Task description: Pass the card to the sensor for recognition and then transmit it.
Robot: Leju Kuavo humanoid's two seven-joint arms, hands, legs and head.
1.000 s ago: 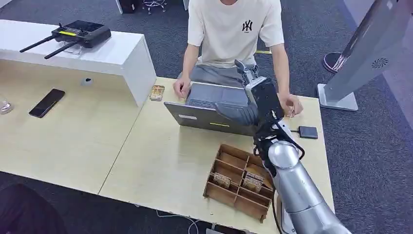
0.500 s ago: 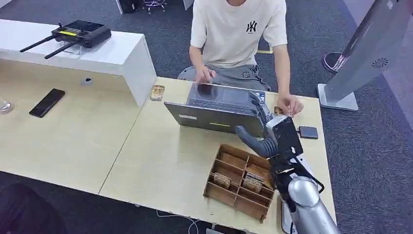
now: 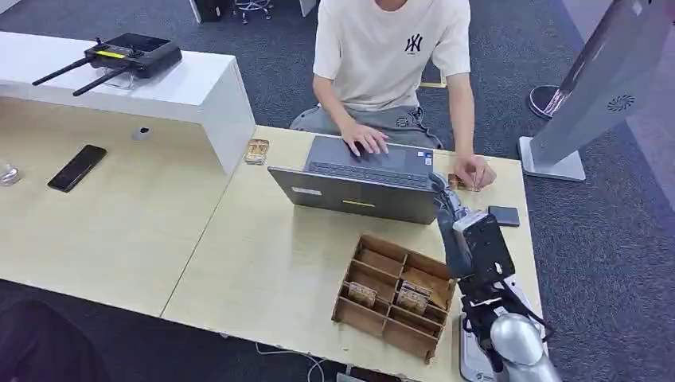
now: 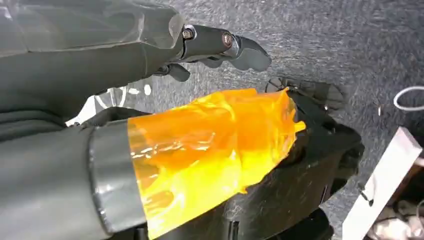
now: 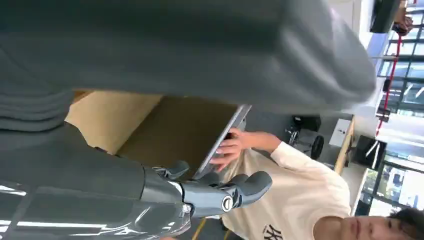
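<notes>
Two desks meet in the head view. On the left desk (image 3: pixel 103 223) a black phone (image 3: pixel 76 167) lies near the far left edge, and a white raised shelf (image 3: pixel 183 87) along the far side carries a black controller (image 3: pixel 131 53) with antennas. A small patterned card (image 3: pixel 256 150) rests at the far left corner of the right desk (image 3: pixel 263 263), just beside the shelf's end. Further right, an open grey laptop (image 3: pixel 354 187) stands at the far edge, and a person (image 3: pixel 390 48) in a cream T-shirt types on it with one hand (image 3: pixel 364 139). Their other hand (image 3: pixel 475 170) rests on the desk at the far right corner, touching another card (image 3: pixel 457 181). A wooden divided tray (image 3: pixel 396 296) sits at the near edge; more cards (image 3: pixel 362 294) stand in its middle compartments. A small black sensor (image 3: pixel 503 216) lies near the right edge. The right robot hand (image 3: pixel 454 231) hangs above the desk between laptop and sensor, released, fingers apart and holding nothing. In the left wrist view the left robot hand (image 4: pixel 150 100) has outstretched fingers (image 4: pixel 227 45) over grey carpet, grasping nothing, its thumb wrapped in orange film.
</notes>
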